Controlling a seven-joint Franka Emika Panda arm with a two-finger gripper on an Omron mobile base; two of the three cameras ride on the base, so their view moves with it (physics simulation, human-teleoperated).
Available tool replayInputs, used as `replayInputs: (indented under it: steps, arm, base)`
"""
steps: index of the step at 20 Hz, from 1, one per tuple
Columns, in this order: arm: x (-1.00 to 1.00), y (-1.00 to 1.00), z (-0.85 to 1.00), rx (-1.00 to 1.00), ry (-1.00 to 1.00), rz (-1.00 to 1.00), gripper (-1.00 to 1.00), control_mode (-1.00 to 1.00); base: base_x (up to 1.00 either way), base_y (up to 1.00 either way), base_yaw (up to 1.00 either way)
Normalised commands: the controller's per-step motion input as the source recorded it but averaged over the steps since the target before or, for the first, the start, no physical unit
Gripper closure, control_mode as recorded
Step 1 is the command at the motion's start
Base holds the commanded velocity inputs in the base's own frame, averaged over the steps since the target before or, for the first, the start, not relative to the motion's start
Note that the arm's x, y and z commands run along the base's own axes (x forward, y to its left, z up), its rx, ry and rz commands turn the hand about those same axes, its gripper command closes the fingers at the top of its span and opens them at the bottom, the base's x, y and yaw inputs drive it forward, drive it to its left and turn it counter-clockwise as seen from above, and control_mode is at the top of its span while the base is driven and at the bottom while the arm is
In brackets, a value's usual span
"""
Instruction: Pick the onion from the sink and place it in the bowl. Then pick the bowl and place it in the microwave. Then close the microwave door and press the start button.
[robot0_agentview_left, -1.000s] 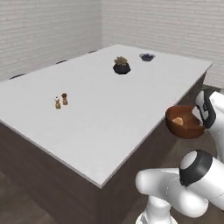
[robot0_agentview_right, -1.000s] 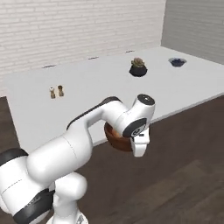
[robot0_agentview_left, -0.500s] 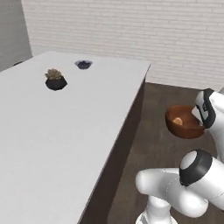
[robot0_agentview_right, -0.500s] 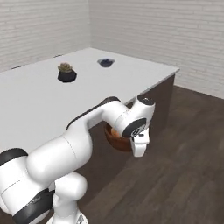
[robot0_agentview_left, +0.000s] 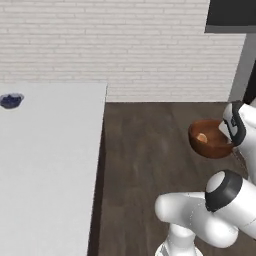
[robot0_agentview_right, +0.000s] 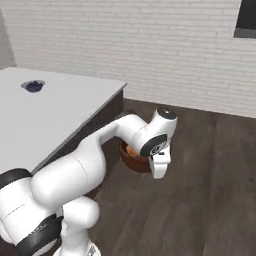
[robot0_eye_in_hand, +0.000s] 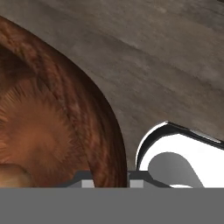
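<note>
A glossy reddish-brown bowl (robot0_agentview_left: 212, 145) hangs in the air over the dark wood floor, off the end of the counter. The small orange-tan onion (robot0_agentview_left: 202, 138) lies inside it. My gripper (robot0_agentview_left: 231, 136) is shut on the bowl's rim at its right side. From the right base view the bowl (robot0_agentview_right: 133, 159) peeks out behind the hand, with the onion (robot0_agentview_right: 131, 150) in it and the gripper (robot0_agentview_right: 150, 161) on its near edge. In the hand view the bowl's wall (robot0_eye_in_hand: 65, 105) runs down between the fingertips of the gripper (robot0_eye_in_hand: 110, 178), and the onion (robot0_eye_in_hand: 13, 177) sits low on the left. The sink is out of view.
A white counter (robot0_agentview_left: 45, 165) (robot0_agentview_right: 45, 115) stretches along the left, with a small dark blue object (robot0_agentview_left: 11, 100) (robot0_agentview_right: 33, 86) on it. A brick wall stands behind. A dark panel (robot0_agentview_left: 230, 15) sits high on the right; I cannot tell whether it is the microwave.
The whole picture has swung as the base turned: the counter slid to the left and the floor and brick wall came into view. The bowl stays in the gripper.
</note>
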Motion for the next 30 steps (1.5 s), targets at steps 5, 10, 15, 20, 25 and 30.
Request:
replayInputs:
  steps: [5, 10, 15, 20, 25, 30]
  arm:
    - [0.0, 0.0, 0.0, 0.0, 0.0, 0.0, 1.0, 1.0]
    - [0.0, 0.0, 0.0, 0.0, 0.0, 0.0, 1.0, 1.0]
    - [0.0, 0.0, 0.0, 0.0, 0.0, 0.0, 1.0, 1.0]
    - [0.0, 0.0, 0.0, 0.0, 0.0, 0.0, 1.0, 1.0]
    - [0.0, 0.0, 0.0, 0.0, 0.0, 0.0, 1.0, 1.0]
    - [0.0, 0.0, 0.0, 0.0, 0.0, 0.0, 1.0, 1.0]
  base:
    - [1.0, -0.07, -0.59]
    - [1.0, 0.0, -0.62]
    - [1.0, 0.01, -0.67]
    - [0.99, 0.21, -0.67]
    - [0.94, 0.55, -0.57]
    - [0.92, 0.63, -0.52]
